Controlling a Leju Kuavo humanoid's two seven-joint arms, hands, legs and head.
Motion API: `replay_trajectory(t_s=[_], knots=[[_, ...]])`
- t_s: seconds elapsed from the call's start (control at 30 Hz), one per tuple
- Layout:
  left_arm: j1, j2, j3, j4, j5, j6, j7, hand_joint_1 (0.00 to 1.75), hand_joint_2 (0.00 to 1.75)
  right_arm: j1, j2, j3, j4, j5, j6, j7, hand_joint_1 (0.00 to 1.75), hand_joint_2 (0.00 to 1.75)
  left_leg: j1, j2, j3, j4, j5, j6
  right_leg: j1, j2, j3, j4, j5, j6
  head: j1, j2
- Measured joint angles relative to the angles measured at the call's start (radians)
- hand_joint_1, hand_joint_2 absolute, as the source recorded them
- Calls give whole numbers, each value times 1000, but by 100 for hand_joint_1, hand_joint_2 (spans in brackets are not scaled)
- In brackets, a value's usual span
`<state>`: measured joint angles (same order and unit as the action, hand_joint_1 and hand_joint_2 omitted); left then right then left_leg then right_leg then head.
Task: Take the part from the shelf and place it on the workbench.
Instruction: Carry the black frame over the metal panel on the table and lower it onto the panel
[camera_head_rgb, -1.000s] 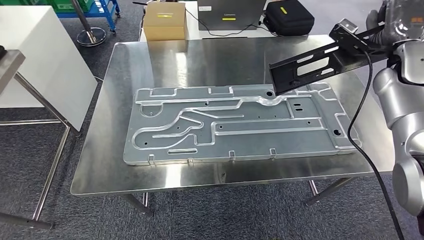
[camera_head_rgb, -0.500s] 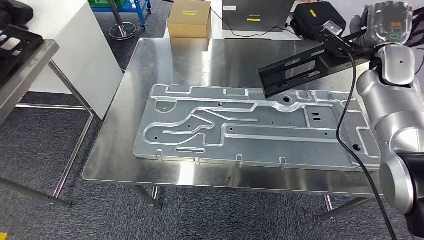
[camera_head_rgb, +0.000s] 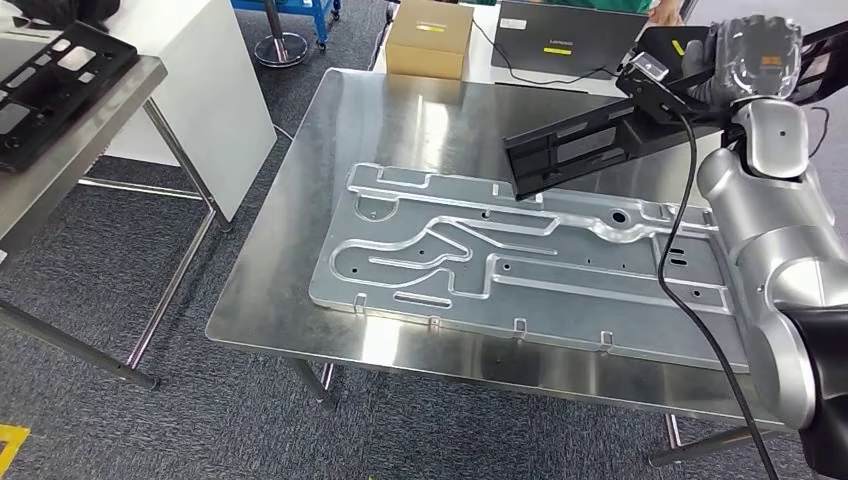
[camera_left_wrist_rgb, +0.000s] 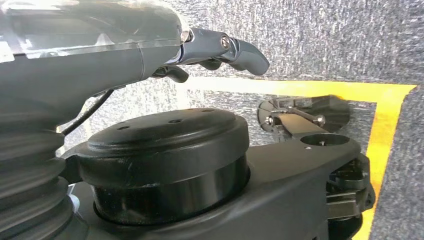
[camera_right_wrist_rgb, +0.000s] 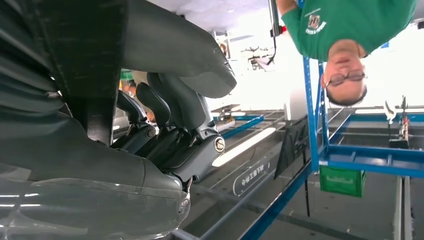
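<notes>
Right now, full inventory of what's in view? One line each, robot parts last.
Workbench: one, shiny steel, centre.
Stamped metal panel: one, silver-grey, flat on the workbench.
Black slotted part: one, held above the workbench's far right side.
Cardboard box: one, brown, beyond the workbench's far edge.
Laptop: one, dark, beside the box.
Side table: one, steel, at left, carrying a black frame.
White panel: one, between side table and workbench.
Person: one, green shirt, seen from the right wrist.
Right hand: grips the black slotted part.
Left hand: hangs over grey carpet.
</notes>
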<state>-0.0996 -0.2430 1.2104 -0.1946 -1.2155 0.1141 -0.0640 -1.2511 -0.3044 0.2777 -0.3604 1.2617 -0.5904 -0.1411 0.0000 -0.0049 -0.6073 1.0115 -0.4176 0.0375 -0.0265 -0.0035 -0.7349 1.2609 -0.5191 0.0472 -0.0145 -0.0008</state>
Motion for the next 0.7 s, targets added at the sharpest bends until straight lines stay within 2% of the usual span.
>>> replay_trajectory(t_s=[0.07, 0.1, 0.13, 0.23, 0.3, 0.33, 0.4, 0.43, 0.47, 0.5, 0.57, 0.6, 0.63, 0.7], knots=[[0, 0, 0, 0, 1, 0, -4, 0, 175, -1, 0, 0, 1, -10, -7, -9, 164, 175, 0, -6, -1, 9, -6, -7, -3, 1, 59, -124, 64, 0, 0, 0], [-1, 0, 0, 0, 2, 0, -7, 0, 175, -1, 1, 0, 0, -18, -13, -16, 164, 175, -1, -10, -3, 15, -10, -11, -2, 2, 83, -175, 82, -3, 0, 0], [-1, 0, 0, 0, 4, 0, -9, 0, 175, 0, 2, -1, 0, -28, -20, -24, 164, 175, -3, -12, -5, 18, -12, -16, 0, 3, 97, -206, 89, -7, -1, 0], [-1, 0, 0, 0, 11, 0, -13, 0, 175, 10, 12, -7, -1, -57, -44, -53, 164, 175, -5, -15, -8, 20, -15, -28, 2, 3, 100, -217, 88, -25, -1, 0], [-2, 0, 1, 0, 14, 0, -14, 0, 175, 20, 23, -11, -7, -77, -58, -74, 164, 175, -4, -11, -21, 53, -41, -39, -1, 2, 102, -220, 89, -38, -2, 0], [-3, 0, 1, 0, 15, 0, -14, 0, 175, 26, 28, -14, -12, -87, -65, -84, 164, 175, -2, -8, -40, 98, -67, -44, -2, 1, 103, -222, 90, -43, -3, 0], [-3, 0, 2, 0, 18, 1, -16, 0, 175, 47, 39, -23, -20, -107, -83, -102, 164, 175, 1, -3, -97, 226, -126, -50, 0, 0, 104, -222, 88, -48, -3, 0], [-4, 0, 2, 0, 19, 2, -17, 0, 175, 66, 44, -28, -26, -117, -91, -111, 164, 175, 2, -2, -121, 277, -141, -51, 2, 0, 105, -222, 88, -49, -3, 0], [-4, 0, 3, 0, 20, 2, -18, 0, 175, 87, 49, -35, -34, -127, -96, -117, 164, 175, 3, -2, -131, 299, -140, -51, 3, -1, 106, -221, 87, -50, -3, 0], [-4, 0, 3, 0, 21, 3, -18, 0, 175, 111, 53, -41, -44, -135, -98, -121, 164, 175, 3, -2, -123, 282, -121, -49, 4, -1, 108, -221, 86, -50, -3, 0], [-5, 0, 3, 0, 21, 3, -19, 0, 175, 147, 63, -52, -63, -144, -100, -126, 164, 175, 1, -1, -65, 156, -56, -38, 5, 0, 111, -221, 85, -50, -3, 0], [-5, 0, 3, 0, 21, 4, -19, 0, 175, 157, 66, -56, -70, -146, -101, -128, 164, 175, -1, 0, -33, 90, -33, -33, 7, 1, 110, -220, 84, -47, -3, 0], [-5, 0, 4, 0, 21, 4, -19, 0, 175, 166, 68, -61, -76, -150, -102, -132, 164, 175, -3, 0, -13, 45, -21, -28, 8, 1, 109, -220, 85, -43, -3, 0], [-5, 0, 4, 0, 21, 5, -19, 0, 175, 191, 71, -77, -91, -165, -105, -143, 164, 175, -7, -2, -1, 20, -19, -22, 10, -1, 109, -224, 87, -32, -3, 0]])
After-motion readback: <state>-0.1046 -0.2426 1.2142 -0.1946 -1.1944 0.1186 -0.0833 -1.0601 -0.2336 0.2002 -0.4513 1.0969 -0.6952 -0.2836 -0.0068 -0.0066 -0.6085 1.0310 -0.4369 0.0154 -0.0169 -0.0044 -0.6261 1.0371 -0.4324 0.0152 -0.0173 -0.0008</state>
